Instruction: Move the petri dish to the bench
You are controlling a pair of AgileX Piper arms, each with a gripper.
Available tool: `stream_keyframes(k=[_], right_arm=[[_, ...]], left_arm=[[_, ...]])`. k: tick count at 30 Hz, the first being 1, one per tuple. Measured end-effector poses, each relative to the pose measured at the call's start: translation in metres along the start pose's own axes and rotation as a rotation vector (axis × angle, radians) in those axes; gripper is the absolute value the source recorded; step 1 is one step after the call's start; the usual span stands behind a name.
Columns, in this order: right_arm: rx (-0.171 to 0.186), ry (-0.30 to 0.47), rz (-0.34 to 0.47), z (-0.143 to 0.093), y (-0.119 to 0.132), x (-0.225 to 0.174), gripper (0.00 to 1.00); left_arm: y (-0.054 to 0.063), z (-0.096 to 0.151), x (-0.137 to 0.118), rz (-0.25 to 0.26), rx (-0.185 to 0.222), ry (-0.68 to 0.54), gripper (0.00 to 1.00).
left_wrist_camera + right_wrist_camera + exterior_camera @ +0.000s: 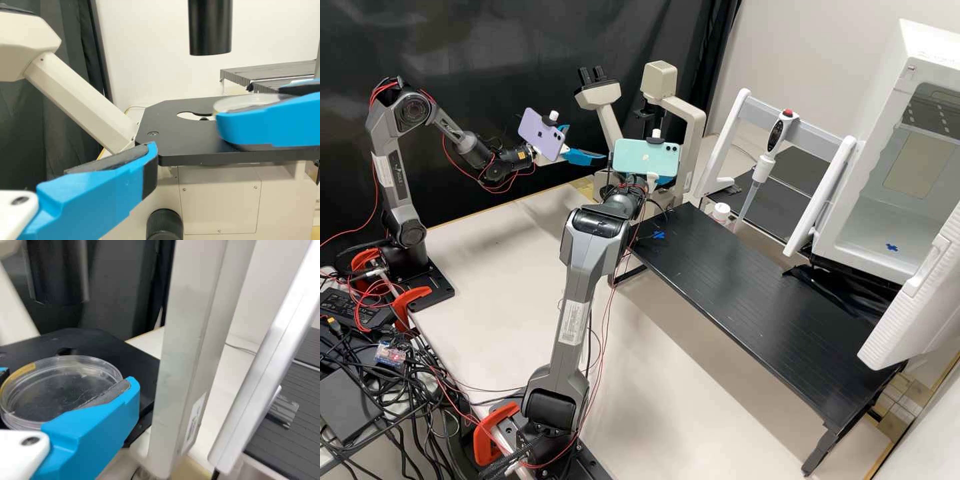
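Dish [60, 395] is pinched in right gripper [67, 378], left gripper [587, 142] spread; pick-up seems done, so carry to bench [747, 293].

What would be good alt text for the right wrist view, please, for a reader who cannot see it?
The right gripper holds a clear, round petri dish between its blue fingers, with the black microscope stage behind. The microscope's pale column stands at the middle, and a slanting pale bar crosses the right side.
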Motion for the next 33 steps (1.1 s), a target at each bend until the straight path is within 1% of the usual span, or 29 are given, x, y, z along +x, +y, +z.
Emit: stream_keyframes(k=[1,2,4,7,9,11,15,17,21,23,24,25,27,32,33], right_arm=[[0.001,-0.001,-0.007,0.001,0.000,-0.005,0.00],[0.011,-0.002,-0.006,0.001,0.003,-0.010,0.00],[0.026,0.012,0.013,0.003,0.007,-0.022,0.00],[0.027,0.025,0.041,0.007,0.013,-0.034,0.00],[0.020,0.040,0.072,0.010,0.019,-0.045,0.00],[0.029,0.059,0.109,0.013,0.027,-0.056,0.00],[0.028,0.082,0.152,0.021,0.038,-0.077,0.00],[0.021,0.091,0.170,0.026,0.042,-0.087,0.00],[-0.004,0.096,0.194,0.039,0.046,-0.111,0.00],[-0.021,0.101,0.200,0.045,0.047,-0.122,0.00],[-0.037,0.102,0.200,0.049,0.047,-0.130,0.00],[-0.045,0.107,0.205,0.053,0.047,-0.137,0.00],[-0.049,0.116,0.208,0.057,0.045,-0.146,0.00],[-0.080,0.125,0.190,0.071,0.037,-0.171,0.00],[-0.081,0.124,0.186,0.075,0.036,-0.174,0.00]], left_arm=[[0.000,0.000,0.000,0.000,0.000,0.000,1.00],[0.000,0.000,0.000,0.000,0.000,0.000,1.00],[0.000,0.000,0.000,0.000,0.000,0.000,1.00],[0.000,0.000,0.000,0.000,0.000,0.000,1.00],[0.000,0.000,0.000,0.000,0.000,0.000,1.00],[0.000,0.000,0.000,0.000,0.000,0.000,1.00],[0.000,0.000,0.000,0.000,0.000,0.000,1.00],[0.000,0.000,0.000,0.000,0.000,0.000,1.00],[0.000,0.000,0.000,0.000,0.000,0.000,1.00],[0.000,0.000,0.000,0.000,0.000,0.000,1.00],[0.000,0.000,0.000,0.000,0.000,0.000,1.00],[0.000,0.000,0.000,0.000,0.000,0.000,1.00],[0.000,0.000,0.000,0.000,0.000,0.000,1.00],[0.000,0.000,0.000,0.000,0.000,0.000,1.00],[0.000,0.000,0.000,0.000,0.000,0.000,1.00]])
